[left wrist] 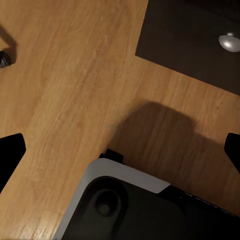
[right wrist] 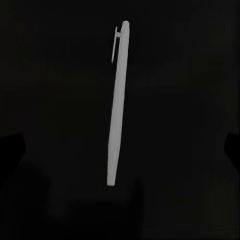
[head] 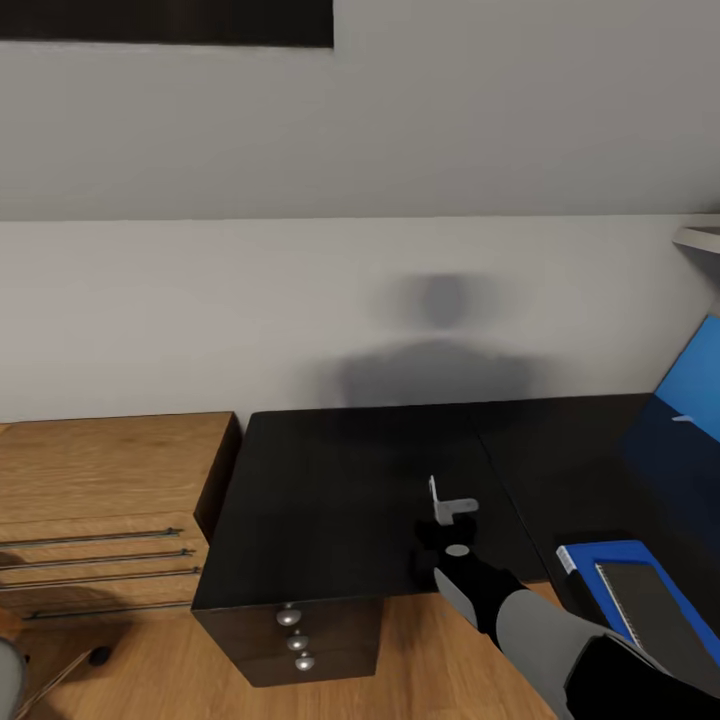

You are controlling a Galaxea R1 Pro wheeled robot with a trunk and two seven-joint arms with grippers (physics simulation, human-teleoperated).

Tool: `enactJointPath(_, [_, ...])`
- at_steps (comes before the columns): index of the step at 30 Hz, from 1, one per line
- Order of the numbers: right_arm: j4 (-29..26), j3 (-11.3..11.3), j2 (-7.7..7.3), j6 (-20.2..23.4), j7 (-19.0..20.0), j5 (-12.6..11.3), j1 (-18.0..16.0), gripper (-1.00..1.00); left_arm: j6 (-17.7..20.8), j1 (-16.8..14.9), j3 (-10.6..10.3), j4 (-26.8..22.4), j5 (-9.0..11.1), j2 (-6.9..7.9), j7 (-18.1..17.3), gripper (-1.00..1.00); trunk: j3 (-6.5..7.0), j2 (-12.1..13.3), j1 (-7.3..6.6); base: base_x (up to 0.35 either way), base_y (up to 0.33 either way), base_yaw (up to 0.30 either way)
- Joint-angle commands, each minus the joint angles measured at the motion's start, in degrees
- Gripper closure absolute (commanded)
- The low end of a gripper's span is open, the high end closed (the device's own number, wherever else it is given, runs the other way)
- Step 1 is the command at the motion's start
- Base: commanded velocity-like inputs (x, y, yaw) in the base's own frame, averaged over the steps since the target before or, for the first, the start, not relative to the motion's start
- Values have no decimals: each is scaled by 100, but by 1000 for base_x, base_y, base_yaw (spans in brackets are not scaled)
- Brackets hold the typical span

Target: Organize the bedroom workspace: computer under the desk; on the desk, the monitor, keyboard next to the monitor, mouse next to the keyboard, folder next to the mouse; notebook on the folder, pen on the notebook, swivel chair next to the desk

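On the glossy black desk (head: 330,500) lies a slim white pen (right wrist: 117,105) with its clip at the far end. My right gripper (head: 440,530) hovers over the desk's middle, open, and the pen lies between its spread fingertips (right wrist: 10,150) without touching them. At the desk's near right sits the blue folder (head: 600,560) with the grey notebook (head: 650,600) lying on it. My left gripper (left wrist: 122,150) hangs open over the wood floor with nothing in it. Low on the left, a black castor (head: 98,656) on a thin chrome leg looks like part of the swivel chair.
A dark drawer unit with silver knobs (head: 295,640) stands under the desk's near left corner. Low oak drawers (head: 100,500) adjoin the desk on the left. A tilted bright blue panel (head: 695,385) stands at the right edge. The robot's base (left wrist: 125,210) is on the floor.
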Motion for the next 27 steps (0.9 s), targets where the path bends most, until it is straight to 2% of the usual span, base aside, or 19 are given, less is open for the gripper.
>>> enactJointPath(1, [26,45,-3,-31,-20,-62,-6,-100,-21,-3,-46,1,34,3,22,-100,-8,-7,2,15,-32,0])
enactJointPath(11, [123,59,19,-26,-12,-66,-6,-100,-19,-3,-39,1,32,0,22,-100,-8,-7,2,57,-149,0])
enactJointPath(27, [128,72,38,5,299,-67,-6,-100,-21,-1,-31,1,32,33,23,-100,-8,-7,2,5,-13,0])
